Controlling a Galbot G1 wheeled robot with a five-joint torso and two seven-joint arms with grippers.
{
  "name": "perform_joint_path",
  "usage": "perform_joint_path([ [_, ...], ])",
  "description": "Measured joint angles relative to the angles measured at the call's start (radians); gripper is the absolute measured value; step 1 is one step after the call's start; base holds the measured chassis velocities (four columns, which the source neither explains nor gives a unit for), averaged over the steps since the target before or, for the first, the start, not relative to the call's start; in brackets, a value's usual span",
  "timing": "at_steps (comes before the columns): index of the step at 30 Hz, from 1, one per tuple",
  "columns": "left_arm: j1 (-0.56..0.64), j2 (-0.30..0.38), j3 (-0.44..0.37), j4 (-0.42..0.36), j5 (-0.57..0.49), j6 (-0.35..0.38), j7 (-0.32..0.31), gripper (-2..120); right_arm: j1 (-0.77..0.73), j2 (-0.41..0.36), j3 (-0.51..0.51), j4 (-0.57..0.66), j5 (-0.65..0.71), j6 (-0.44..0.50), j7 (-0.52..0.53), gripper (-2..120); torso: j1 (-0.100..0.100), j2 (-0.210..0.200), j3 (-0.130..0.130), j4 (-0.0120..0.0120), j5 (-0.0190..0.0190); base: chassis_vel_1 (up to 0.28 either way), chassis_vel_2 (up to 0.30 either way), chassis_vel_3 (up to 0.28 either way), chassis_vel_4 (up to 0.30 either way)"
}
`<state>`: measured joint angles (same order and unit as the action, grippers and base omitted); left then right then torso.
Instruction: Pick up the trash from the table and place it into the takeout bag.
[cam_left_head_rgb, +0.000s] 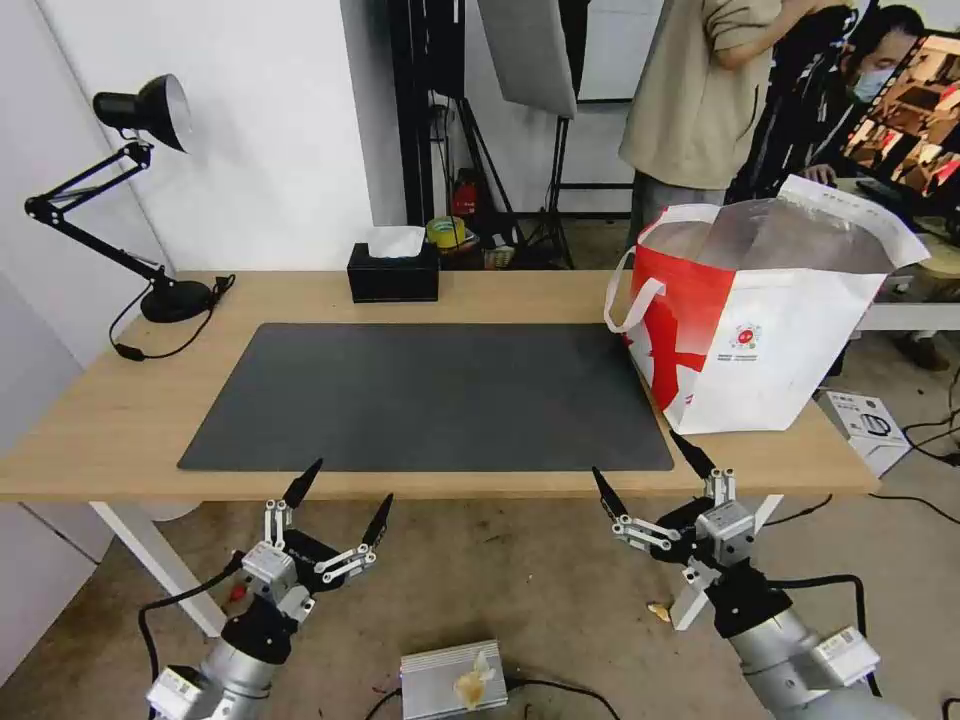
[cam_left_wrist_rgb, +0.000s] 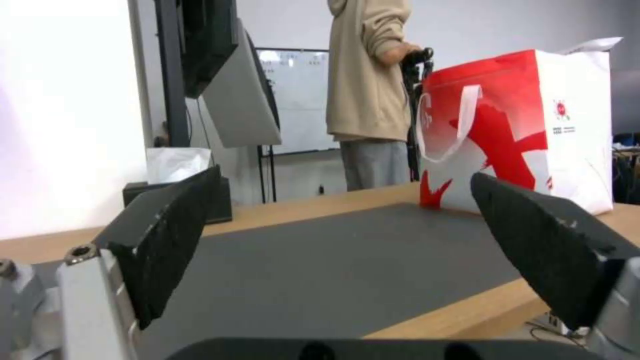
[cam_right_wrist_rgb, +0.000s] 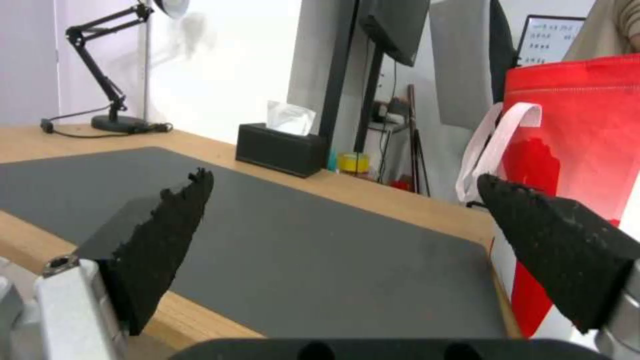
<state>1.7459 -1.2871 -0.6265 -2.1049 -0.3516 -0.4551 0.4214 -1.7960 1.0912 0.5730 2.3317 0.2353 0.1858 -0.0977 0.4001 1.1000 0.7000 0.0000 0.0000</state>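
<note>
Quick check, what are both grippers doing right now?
Left gripper: jaws open, holding nothing, just off the table's near edge.
Right gripper: jaws open, holding nothing, near the takeout bag.

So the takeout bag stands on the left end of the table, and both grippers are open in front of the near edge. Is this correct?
Not quite: in the head view the takeout bag stands on the right end of the table, not the left. The rest holds: the left gripper and the right gripper are both open in front of the near edge.
</note>
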Motion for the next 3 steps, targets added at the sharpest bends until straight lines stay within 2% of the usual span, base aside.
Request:
perform_joint_path([
  [3,-0.003,-0.001,0.003,0.0,-0.006,-0.001,-0.003,100,0.0,0.0,0.0,0.0,0.0,0.0,0.0,100,0.0,0.0,0.0,0.0,0.0,0.0,0.0,0.0,0.0],
])
